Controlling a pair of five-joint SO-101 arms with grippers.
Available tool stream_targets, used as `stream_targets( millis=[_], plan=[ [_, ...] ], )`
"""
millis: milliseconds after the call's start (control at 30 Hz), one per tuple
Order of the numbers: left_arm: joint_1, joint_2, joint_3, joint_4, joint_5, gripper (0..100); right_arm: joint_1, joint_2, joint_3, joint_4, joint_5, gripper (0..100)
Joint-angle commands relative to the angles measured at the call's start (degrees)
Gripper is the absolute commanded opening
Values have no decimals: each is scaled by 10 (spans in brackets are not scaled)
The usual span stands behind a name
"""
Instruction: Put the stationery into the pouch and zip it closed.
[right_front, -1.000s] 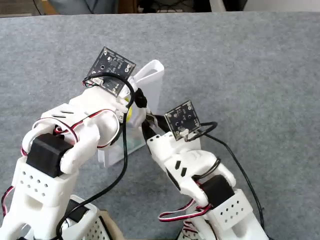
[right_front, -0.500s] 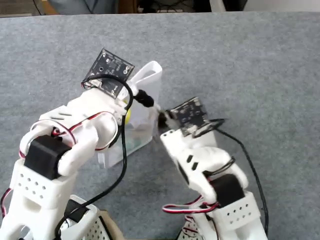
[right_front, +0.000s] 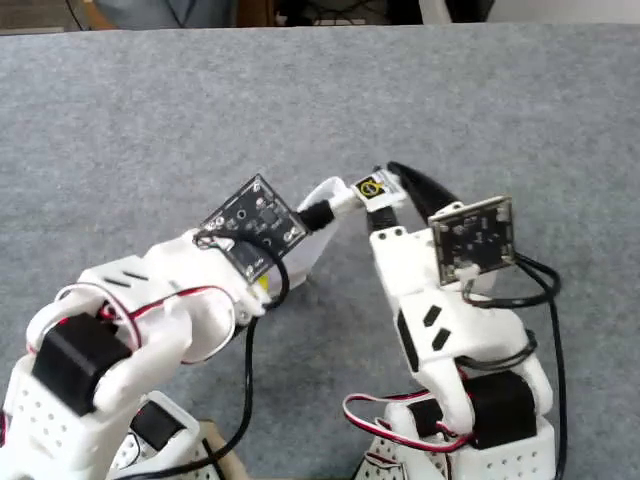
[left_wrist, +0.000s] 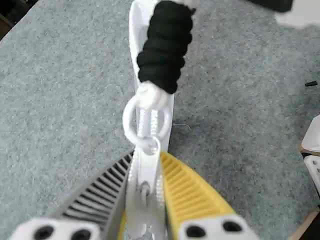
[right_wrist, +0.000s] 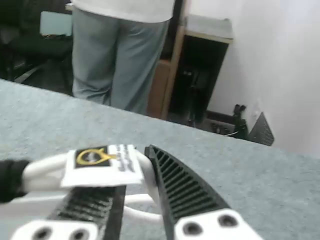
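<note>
Pouch is mid-table, between the two arms, with its near end in the left tool. The left tool is clamped on it. The grey finger and the yellow finger pinch the pouch's white zip edge from either side, and the slider sits right between them. The zip pull ring sticks out just past the fingertips, with a black cord wrap tied to it. Past the wrap, the pouch's edge runs on away from the tool, seen edge-on. A white strap goes from the wrap to the right tool and carries a label with a yellow mark. The right tool's black fingers are closed in on the strap just beside the label. The strap passes between them and the label lies on top of one finger. In the high view the right tool is just beyond the pouch's far end with the label at its tip. Cord and strap line up between the two tools. Can't tell how far the zip is shut, or what's inside the pouch.
</note>
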Motion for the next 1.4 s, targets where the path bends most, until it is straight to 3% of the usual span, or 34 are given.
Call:
stream_targets(
  millis=[0,500,800,933,1133,1367],
  plan=[
    [4,-24,-1,7,-5,27,47,0,-32,0,6,12],
    [4,-29,-6,6,-3,27,236,3,6,-6,51,12],
    [4,-27,-2,3,55,27,318,29,65,-56,46,12],
    [4,-28,-1,5,55,27,424,98,63,-99,2,12],
    [4,-29,-1,14,52,27,575,221,-1,-112,-5,12],
    [4,-29,23,11,51,27,679,357,-95,-77,-3,12]
  ],
)
